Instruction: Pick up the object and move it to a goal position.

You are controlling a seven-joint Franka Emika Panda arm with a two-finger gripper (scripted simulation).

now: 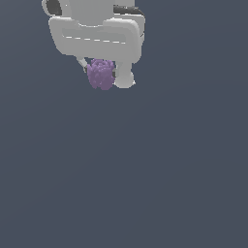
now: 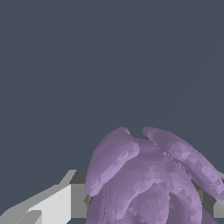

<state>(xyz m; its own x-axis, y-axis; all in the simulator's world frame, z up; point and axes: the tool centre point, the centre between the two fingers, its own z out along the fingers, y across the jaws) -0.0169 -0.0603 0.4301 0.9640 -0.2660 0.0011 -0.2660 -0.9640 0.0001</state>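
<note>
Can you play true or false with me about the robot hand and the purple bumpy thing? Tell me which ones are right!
1. The purple bumpy object sits between the fingers of the white gripper. True.
2. The purple object is lying far from the gripper, near the bottom of the exterior view. False: it is right under the gripper body, between the fingers.
3. The gripper is at the top of the exterior view. True.
4. The object is smooth and green. False: it is lumpy and purple, like a berry cluster.
5. In the wrist view the purple object looks big and close. True.
</note>
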